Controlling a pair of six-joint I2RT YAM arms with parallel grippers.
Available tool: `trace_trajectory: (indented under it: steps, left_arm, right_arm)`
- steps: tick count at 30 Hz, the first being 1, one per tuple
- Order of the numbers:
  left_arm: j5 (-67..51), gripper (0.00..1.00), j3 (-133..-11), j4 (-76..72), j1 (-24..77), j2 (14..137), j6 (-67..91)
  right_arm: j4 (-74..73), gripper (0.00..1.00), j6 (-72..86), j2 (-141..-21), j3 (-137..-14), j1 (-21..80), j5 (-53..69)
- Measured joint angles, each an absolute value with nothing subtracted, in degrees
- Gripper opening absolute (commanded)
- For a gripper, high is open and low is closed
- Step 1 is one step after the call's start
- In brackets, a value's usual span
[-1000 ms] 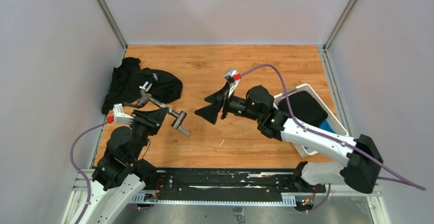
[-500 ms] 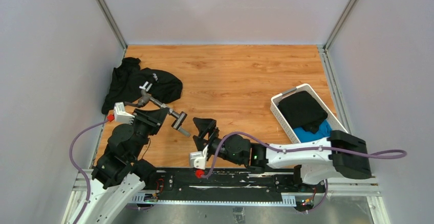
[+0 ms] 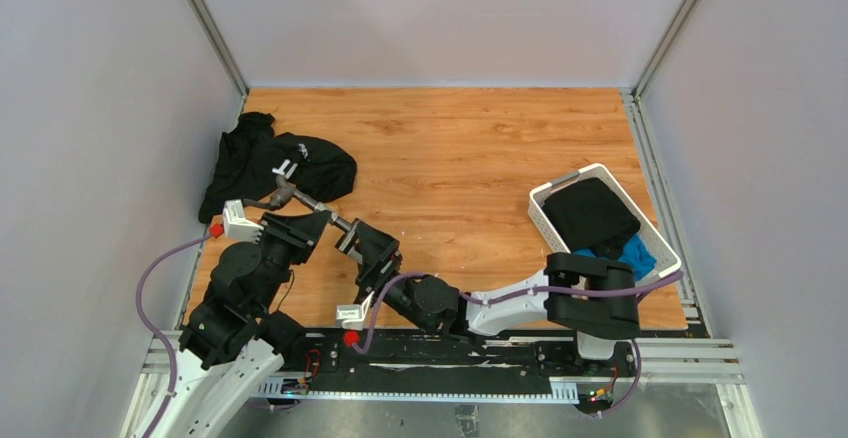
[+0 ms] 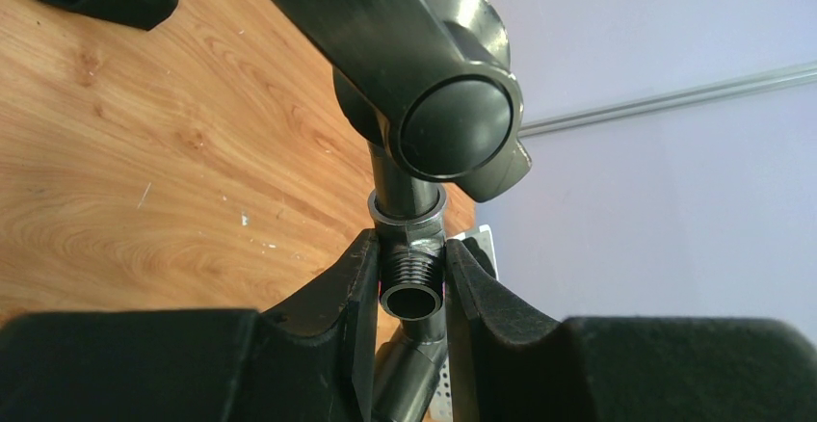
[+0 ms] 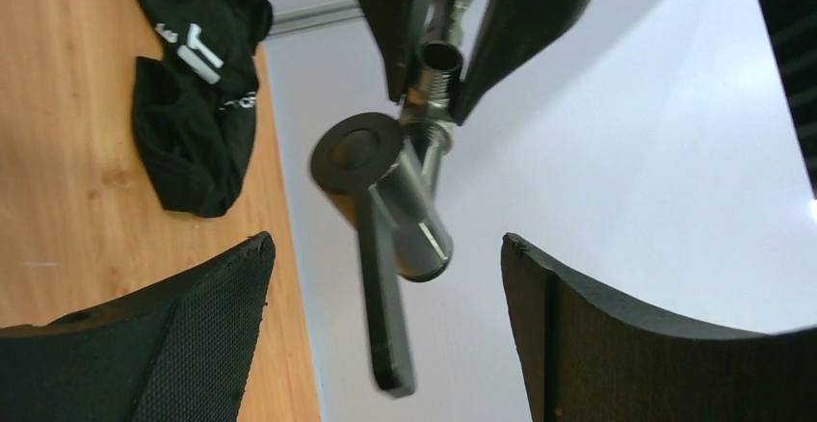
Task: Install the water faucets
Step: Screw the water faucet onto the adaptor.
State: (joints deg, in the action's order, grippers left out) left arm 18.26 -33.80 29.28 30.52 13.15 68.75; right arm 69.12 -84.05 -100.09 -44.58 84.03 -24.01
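Right tool (image 3: pixel 373 249) now beside faucet (image 5: pixel 393 208)

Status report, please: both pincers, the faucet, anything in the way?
Left pincer shut on faucet, at threaded stub. Right pincer open at faucet's free end, not gripping. Black cloth lies apart, not blocking.

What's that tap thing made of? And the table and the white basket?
The water faucet looks like metal: dark grey, smooth and shiny, with cut screw threads. The table looks like wood, orange-brown with grain lines, maybe printed laminate. The basket seems plastic: white, matte, with small holes in its wall.
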Motion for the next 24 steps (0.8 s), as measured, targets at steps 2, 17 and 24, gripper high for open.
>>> trace_trajectory:
  steps: [2,17,24]
  left_arm:
    - [18.24,0.00,-33.80,29.26,30.52,13.15,68.75]
    - [18.17,0.00,-33.80,28.42,30.52,13.15,68.73]
    - [16.58,0.00,-33.85,25.71,30.55,13.19,69.41]
  right_arm:
    - [71.40,0.79,-85.10,-101.23,-45.82,84.03,-24.88]
    - [74.59,0.28,-78.22,-103.11,-48.27,84.01,-28.49]
    - [59.46,0.24,-48.86,-91.39,-48.14,82.28,-24.32]
